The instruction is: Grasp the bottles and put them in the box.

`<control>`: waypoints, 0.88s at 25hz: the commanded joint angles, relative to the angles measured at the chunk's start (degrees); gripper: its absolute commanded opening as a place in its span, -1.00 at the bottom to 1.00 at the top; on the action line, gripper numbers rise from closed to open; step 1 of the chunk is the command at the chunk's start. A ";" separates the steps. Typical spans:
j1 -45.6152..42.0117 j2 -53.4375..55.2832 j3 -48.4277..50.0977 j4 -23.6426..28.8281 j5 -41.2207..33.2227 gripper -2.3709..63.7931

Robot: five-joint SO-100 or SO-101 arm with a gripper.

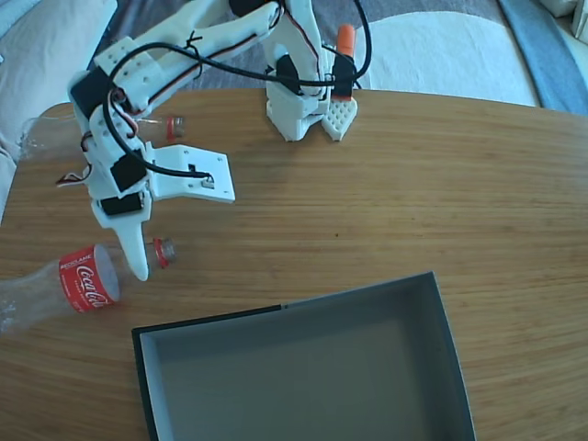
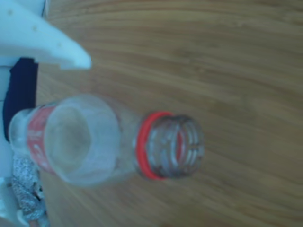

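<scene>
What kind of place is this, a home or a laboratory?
Probably a home: a wooden table with rounded edges, a striped rug on the floor behind, and soft cloth like bedding at the left.

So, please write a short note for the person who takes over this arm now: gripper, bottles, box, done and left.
Gripper: open, holding nothing, poised over the near bottle's neck.
Near bottle: lying on the table at the left of the fixed view, capless mouth toward the right.
Second bottle: lying farther back, mostly hidden by the arm.
Box: holds no bottle.
Done: nothing placed.
Left: grasp and place both bottles.
</scene>
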 commanded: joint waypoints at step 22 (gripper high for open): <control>-2.90 -11.16 -7.38 -0.62 0.53 0.57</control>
